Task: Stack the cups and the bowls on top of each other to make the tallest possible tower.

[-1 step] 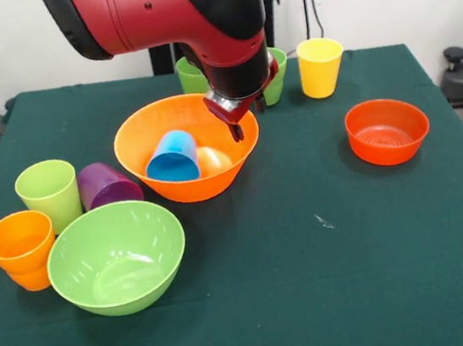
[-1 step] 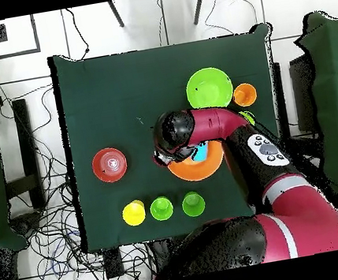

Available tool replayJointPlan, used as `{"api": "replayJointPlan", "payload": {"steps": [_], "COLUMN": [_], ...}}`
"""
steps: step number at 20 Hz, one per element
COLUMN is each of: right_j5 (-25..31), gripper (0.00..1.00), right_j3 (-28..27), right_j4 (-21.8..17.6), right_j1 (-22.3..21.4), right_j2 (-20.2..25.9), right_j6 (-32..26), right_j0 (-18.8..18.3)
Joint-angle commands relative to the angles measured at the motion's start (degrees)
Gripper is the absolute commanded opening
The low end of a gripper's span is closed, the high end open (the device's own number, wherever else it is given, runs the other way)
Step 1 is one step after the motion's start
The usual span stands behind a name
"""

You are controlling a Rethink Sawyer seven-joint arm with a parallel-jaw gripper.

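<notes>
Cups and bowls are sitting scattered over the dark green table (image 1: 331,279). Lying on its side inside the large orange bowl (image 1: 146,141), near the table's middle, is a blue cup (image 1: 173,158), with the bowl's own shiny bottom showing just beside it. The gripper (image 1: 236,119) is hanging over the orange bowl's right rim, above and slightly to the right of the blue cup in the front view, apart from it and holding nothing. Its fingers are showing as dark tips set apart, but whether they are fully open cannot be told. In the overhead view the arm (image 2: 225,121) is covering most of that bowl, leaving only a sliver of blue showing.

Toward the front left, a large lime-green bowl (image 1: 116,258) is standing upright. Just beside it an orange cup (image 1: 21,247) is sitting, seemingly nested in another orange cup. Behind those, a lime cup (image 1: 49,192) is standing upright, touching a purple cup (image 1: 107,186) that is lying on its side.

At the far edge, two green cups (image 1: 191,78) are partly hidden behind the arm, and a yellow cup (image 1: 320,66) is standing upright to their right. A small red-orange bowl (image 1: 386,130) is sitting alone on the right, well apart from everything else.
</notes>
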Motion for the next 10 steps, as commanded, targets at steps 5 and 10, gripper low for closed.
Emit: {"api": "replayJointPlan", "payload": {"steps": [5,10], "right_j5": [9.15,13.28], "gripper": [1.00,1.00], "right_j3": [-8.56,-10.81], "right_j4": [-1.61,-1.66], "right_j1": [-0.10,0.22], "right_j2": [4.00,4.34], "right_j6": [-3.53,-4.23], "right_j0": [2.09,1.58]}}
